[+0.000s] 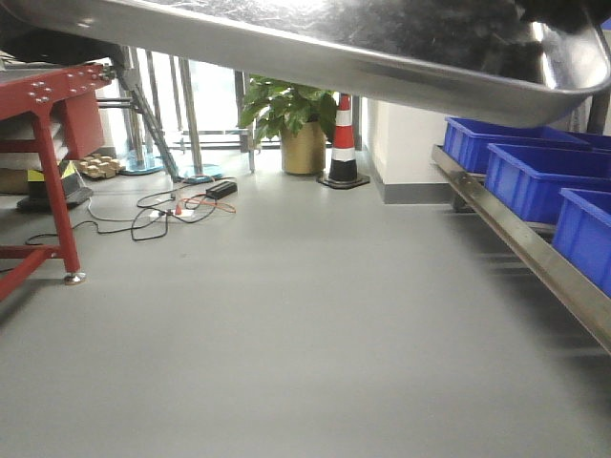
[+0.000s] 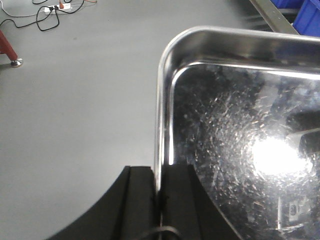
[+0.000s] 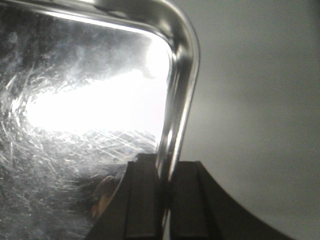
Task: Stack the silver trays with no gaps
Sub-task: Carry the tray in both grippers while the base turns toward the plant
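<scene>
One silver tray hangs in the air across the top of the front view, seen from below, tilted down to the right. My left gripper is shut on the tray's left rim, one finger outside and one inside the wall. My right gripper is shut on the tray's right rim the same way. The scratched shiny tray floor fills the right part of the left wrist view and also shows in the right wrist view. No other silver tray is in view.
Grey floor lies below. Blue bins stand along a long steel rail at the right. A red metal frame is at the left. Cables, a potted plant and a traffic cone are at the back.
</scene>
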